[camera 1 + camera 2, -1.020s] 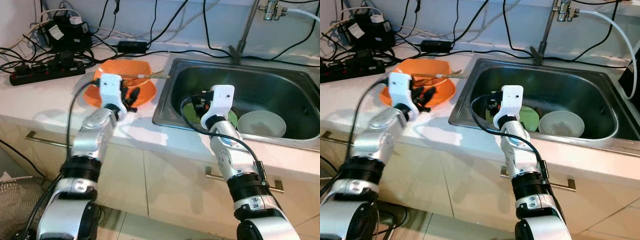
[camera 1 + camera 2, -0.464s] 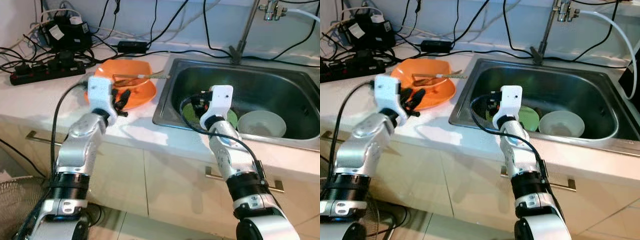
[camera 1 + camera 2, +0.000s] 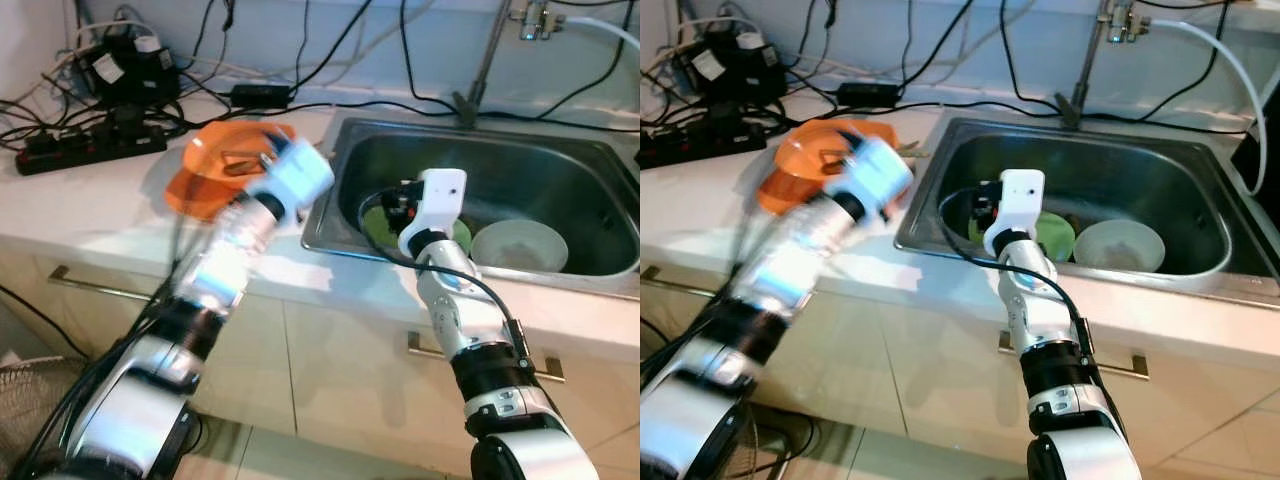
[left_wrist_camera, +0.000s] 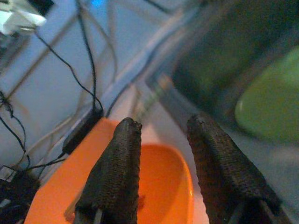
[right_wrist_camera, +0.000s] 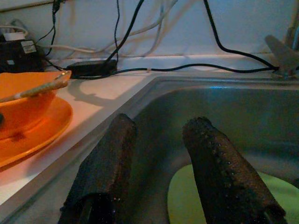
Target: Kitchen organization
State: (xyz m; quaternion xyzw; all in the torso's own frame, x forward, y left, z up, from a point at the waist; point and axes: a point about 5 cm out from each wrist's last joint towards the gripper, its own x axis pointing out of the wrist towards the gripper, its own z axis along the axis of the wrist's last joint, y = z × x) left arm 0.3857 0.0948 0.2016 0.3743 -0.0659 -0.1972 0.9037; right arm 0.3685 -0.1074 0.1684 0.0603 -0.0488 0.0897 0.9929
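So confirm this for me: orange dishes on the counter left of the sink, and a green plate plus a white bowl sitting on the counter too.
Not quite. The orange dishes are on the counter left of the sink, but the green plate and the white bowl lie inside the sink basin, not on the counter. The right eye view shows it.

Head stereo pair looking down at sink (image 3: 560, 160), wrist views close along pincer fingers (image 5: 100, 172), sharing orange bowl (image 4: 159, 172)

white counter (image 3: 90, 205) | orange dishes (image 3: 215, 165) | power strip (image 3: 85, 150) | steel sink (image 3: 590, 175)
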